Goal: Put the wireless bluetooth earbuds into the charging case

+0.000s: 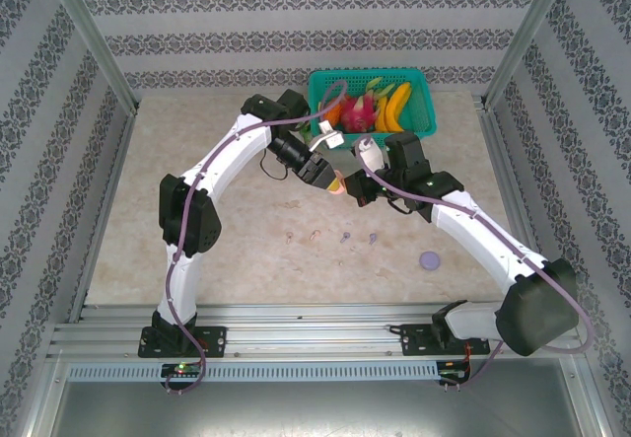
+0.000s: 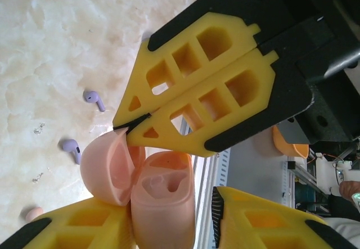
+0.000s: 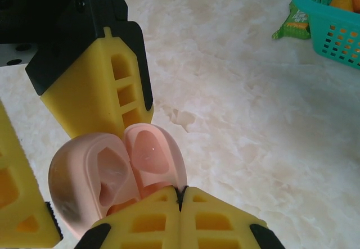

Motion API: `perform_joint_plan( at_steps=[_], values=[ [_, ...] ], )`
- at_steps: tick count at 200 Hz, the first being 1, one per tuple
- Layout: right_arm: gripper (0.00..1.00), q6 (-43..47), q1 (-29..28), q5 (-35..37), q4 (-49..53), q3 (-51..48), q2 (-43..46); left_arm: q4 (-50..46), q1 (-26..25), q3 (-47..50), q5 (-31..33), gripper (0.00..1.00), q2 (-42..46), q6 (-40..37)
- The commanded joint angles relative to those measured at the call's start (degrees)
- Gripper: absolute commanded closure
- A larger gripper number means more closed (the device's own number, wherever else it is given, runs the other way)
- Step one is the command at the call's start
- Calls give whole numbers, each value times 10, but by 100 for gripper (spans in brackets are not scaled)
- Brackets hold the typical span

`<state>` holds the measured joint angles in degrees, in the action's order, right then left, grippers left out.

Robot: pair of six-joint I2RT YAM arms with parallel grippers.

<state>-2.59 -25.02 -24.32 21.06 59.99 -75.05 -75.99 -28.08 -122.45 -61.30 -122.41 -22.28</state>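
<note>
The pink charging case (image 2: 163,204) hangs open above the table, its lid (image 2: 109,167) swung aside and both earbud wells empty. My right gripper (image 3: 180,191) is shut, pinching the rim of the lid (image 3: 152,153). My left gripper (image 2: 169,204) straddles the case body: one finger touches it, and a gap shows before the other finger (image 2: 264,221). Both grippers meet mid-table (image 1: 340,185). On the table lie two purple earbuds (image 2: 94,98) (image 2: 71,148) and two pale pink earbuds (image 2: 32,212); from above, the pink pair (image 1: 289,237) (image 1: 315,233) and purple pair (image 1: 345,237) (image 1: 374,238) form a row.
A round purple case (image 1: 429,258) sits on the table right of the earbud row. A teal basket (image 1: 424,111) of fruit stands at the back, with a small green packet (image 3: 292,27) beside it. Metal frame posts edge the table.
</note>
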Motion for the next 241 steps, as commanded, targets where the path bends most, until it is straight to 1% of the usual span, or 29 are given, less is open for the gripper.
perform_joint_plan(
  at_steps=[1, 76, 105, 119, 133, 138, 146, 153, 159, 166, 178, 192, 212, 229, 241],
  values=[
    [100, 13, -6, -12, 3, 16, -4, -23, -4, 4, -25, 63, 18, -24],
    [100, 11, -5, -12, -2, 12, -2, -11, -4, 8, -28, 77, 17, -19],
    [100, 3, -3, -10, -6, 15, 1, -4, -4, 14, -27, 85, 18, -19],
    [100, -5, 1, -9, -10, 16, 3, 3, -3, 21, -25, 91, 21, -18],
    [84, -15, 7, -7, -11, 15, 11, 18, -1, 35, -24, 97, 28, -13],
    [81, -19, 9, -8, -11, 15, 15, 25, 0, 40, -24, 100, 31, -10],
    [73, -24, 15, -10, -10, 15, 23, 39, 4, 52, -23, 100, 38, -2],
    [69, -28, 20, -12, -7, 15, 30, 56, 8, 65, -21, 100, 46, 6],
    [68, -32, 24, -14, -3, 15, 37, 71, 12, 77, -20, 100, 53, 12],
    [63, -37, 30, -15, 1, 14, 47, 86, 16, 91, -16, 100, 62, 22],
    [59, -47, 38, -15, 9, 10, 64, 119, 26, 116, -7, 100, 82, 35],
    [50, -63, 43, -7, 21, 3, 84, 156, 37, 151, 0, 100, 106, 52],
    [43, -107, 43, 11, 42, 1, 99, 219, 52, 205, 22, 100, 148, 80],
    [41, -158, 39, 29, 69, 4, 100, 287, 57, 266, 60, 100, 193, 110],
    [39, -195, 30, 31, 73, -3, 98, 347, 59, 318, 101, 100, 231, 138]
  ],
)
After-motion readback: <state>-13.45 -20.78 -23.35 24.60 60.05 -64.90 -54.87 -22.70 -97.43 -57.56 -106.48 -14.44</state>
